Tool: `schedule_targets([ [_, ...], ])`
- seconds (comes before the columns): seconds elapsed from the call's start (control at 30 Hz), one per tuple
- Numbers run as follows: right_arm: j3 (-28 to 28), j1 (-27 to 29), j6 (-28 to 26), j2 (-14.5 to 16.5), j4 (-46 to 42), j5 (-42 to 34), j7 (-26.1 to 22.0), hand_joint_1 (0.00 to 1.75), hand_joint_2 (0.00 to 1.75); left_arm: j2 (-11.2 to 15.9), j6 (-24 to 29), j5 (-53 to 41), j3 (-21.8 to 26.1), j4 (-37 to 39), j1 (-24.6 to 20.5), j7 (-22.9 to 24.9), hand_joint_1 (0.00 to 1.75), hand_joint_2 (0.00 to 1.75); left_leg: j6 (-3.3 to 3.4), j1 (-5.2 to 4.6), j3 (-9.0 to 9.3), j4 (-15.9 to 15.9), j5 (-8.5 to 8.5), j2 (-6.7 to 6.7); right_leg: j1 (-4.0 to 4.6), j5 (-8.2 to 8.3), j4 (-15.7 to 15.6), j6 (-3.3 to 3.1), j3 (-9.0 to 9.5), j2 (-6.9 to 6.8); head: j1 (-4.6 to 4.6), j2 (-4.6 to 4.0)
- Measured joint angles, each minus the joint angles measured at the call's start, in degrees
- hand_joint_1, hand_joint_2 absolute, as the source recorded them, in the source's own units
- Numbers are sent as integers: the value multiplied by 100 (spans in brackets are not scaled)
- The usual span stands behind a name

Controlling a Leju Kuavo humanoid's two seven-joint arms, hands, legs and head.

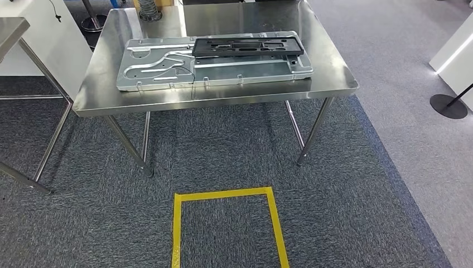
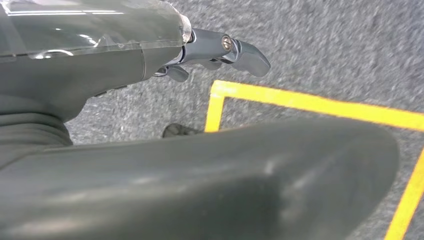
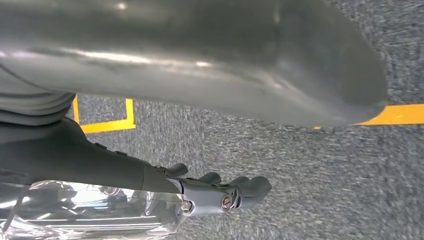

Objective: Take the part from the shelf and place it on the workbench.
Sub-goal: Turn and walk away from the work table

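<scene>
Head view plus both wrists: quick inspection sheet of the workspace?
Surface: steel workbench, bare at its front edge.
Job's things: black part lies on the silver stamped panel on the bench.
Clutter: dark ribbed object at the bench's back left corner.
Hands: left hand and right hand hang over carpet, holding nothing, fingers extended.
Cables: thin black cable hangs by the white unit at left.
Surroundings: grey carpet; yellow tape box before the bench; second table at left; black stanchion base at right.
</scene>
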Motion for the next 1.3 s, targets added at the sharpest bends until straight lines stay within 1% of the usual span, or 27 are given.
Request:
schedule_targets([
  [0.07,22,-27,3,2,3,0,-15,0,0,-8,1,-3,-9,0,-3,1,0,0,-58,-10,-127,97,82,1,25,-182,-769,-62,511,2,0,1],
  [0.1,34,-36,3,4,4,0,-18,0,0,-9,2,-4,-13,0,-4,1,0,0,-91,-11,-161,117,130,4,43,-253,-944,-103,596,3,0,2],
  [0.17,46,-40,10,18,15,0,-23,0,0,-8,8,-5,-15,0,0,1,0,0,-162,3,-208,136,180,-1,40,-193,-980,-198,540,-11,0,1],
  [0.2,49,-43,16,25,20,0,-26,0,0,-7,12,-5,-16,0,5,1,0,0,-196,12,-250,212,75,-13,32,-130,-980,-247,487,-24,0,1],
  [0.23,50,-45,23,31,26,1,-27,0,0,-7,16,-5,-16,0,11,1,0,0,-232,23,-318,395,-142,-26,21,-58,-987,-286,418,-38,0,0],
  [0.3,53,-49,32,35,31,3,-26,0,0,-7,17,-13,-17,0,17,2,0,0,-297,57,-505,1074,-745,-38,24,86,-974,-326,234,-51,0,0],
  [0.33,54,-49,32,37,33,4,-24,0,0,-8,14,-18,-20,0,16,3,0,0,-324,73,-578,1455,-949,-38,28,159,-959,-326,130,-52,0,0],
  [0.37,55,-48,32,38,36,4,-21,0,0,-8,12,-24,-23,0,15,5,0,0,-341,85,-591,1732,-1011,-38,31,228,-936,-320,19,-52,0,0],
  [0.4,56,-48,33,38,39,4,-17,0,0,-7,9,-32,-27,0,13,7,0,0,-350,95,-520,1837,-942,-38,32,293,-909,-309,-92,-51,0,0],
  [0.43,56,-47,34,39,42,4,-14,0,0,-7,8,-39,-30,0,11,8,0,0,-349,103,-349,1735,-793,-38,31,352,-879,-295,-200,-50,0,0],
  [0.47,56,-47,37,39,44,4,-11,0,0,-6,5,-49,-33,0,5,10,0,0,-340,109,-73,1438,-650,-39,30,411,-848,-278,-303,-48,0,0],
  [0.5,56,-48,46,39,46,4,-9,0,0,-4,0,-58,-37,0,-7,10,0,0,-323,106,284,996,-605,-42,34,465,-817,-255,-389,-45,0,0],
  [0.57,55,-50,78,39,48,0,-11,0,0,-1,-17,-72,-45,0,-40,11,0,0,-247,81,848,149,-720,-49,41,569,-778,-187,-497,-45,1,0],
  [0.6,55,-51,100,39,48,-4,-18,0,0,1,-26,-80,-49,0,-51,14,0,0,-199,61,969,-79,-794,-51,38,615,-779,-148,-520,-48,1,1],
  [0.67,54,-49,145,40,49,-29,-49,0,0,1,-40,-98,-57,0,-47,26,0,0,-90,41,941,-177,-758,-37,14,684,-789,-68,-544,-50,1,0],
  [0.7,54,-43,189,40,49,-57,-78,0,0,0,-44,-104,-62,0,-43,38,0,0,-34,41,906,-190,-706,-28,1,628,-727,-37,-582,-40,0,1],
  [0.77,44,-33,406,44,57,-171,-154,0,0,4,-51,-106,-72,0,-40,70,0,0,48,45,803,-213,-582,-9,-22,249,-249,7,-778,-15,0,0],
  [0.83,2,-32,853,51,74,-352,-175,0,0,14,-54,-113,-76,0,-38,120,0,0,75,27,668,-198,-488,-6,-30,-254,547,41,-1052,-2,0,0],
  [0.87,-31,-32,1108,52,84,-436,-146,0,0,16,-57,-117,-77,0,-36,148,0,0,76,19,603,-181,-450,-5,-32,-390,824,53,-1111,-1,0,0],
  [0.9,-64,-30,1331,52,91,-493,-98,0,0,19,-61,-123,-78,0,-34,173,0,0,71,14,543,-157,-421,-5,-32,-410,878,57,-1053,-1,0,0],
  [0.93,-92,-30,1512,52,97,-525,-40,0,0,21,-64,-127,-80,0,-33,199,0,0,62,12,490,-128,-399,-7,-32,-333,695,54,-877,-1,0,0],
  [1.0,-133,-39,1743,52,101,-555,87,0,0,20,-65,-132,-83,0,-32,241,0,0,37,7,410,-61,-372,-10,-24,-78,-155,13,-296,-1,0,0],
  [1.07,-188,-49,1859,54,101,-592,219,0,0,20,-62,-139,-86,0,-37,267,0,0,-9,-9,350,5,-354,-9,3,54,-764,-60,54,1,-1,1],
  [1.13,-253,-48,1913,58,101,-630,359,0,0,21,-60,-146,-88,0,-43,281,0,0,-67,-11,315,28,-327,-8,27,78,-849,-125,64,3,-1,1],
  [1.2,-312,-46,1933,69,102,-663,473,0,0,28,-55,-149,-90,0,-43,286,0,0,-127,-1,282,77,-366,-19,2,121,-881,-198,57,-9,0,0],
  [1.23,-341,-46,1935,73,103,-681,507,0,0,32,-53,-149,-90,0,-42,286,0,0,-158,5,223,212,-467,-28,-14,145,-900,-235,53,-15,0,1],
  [1.3,-391,-50,1927,76,103,-704,549,0,0,34,-51,-145,-90,0,-38,286,0,0,-223,38,-48,845,-843,-45,-23,175,-916,-283,28,-24,0,0],
])
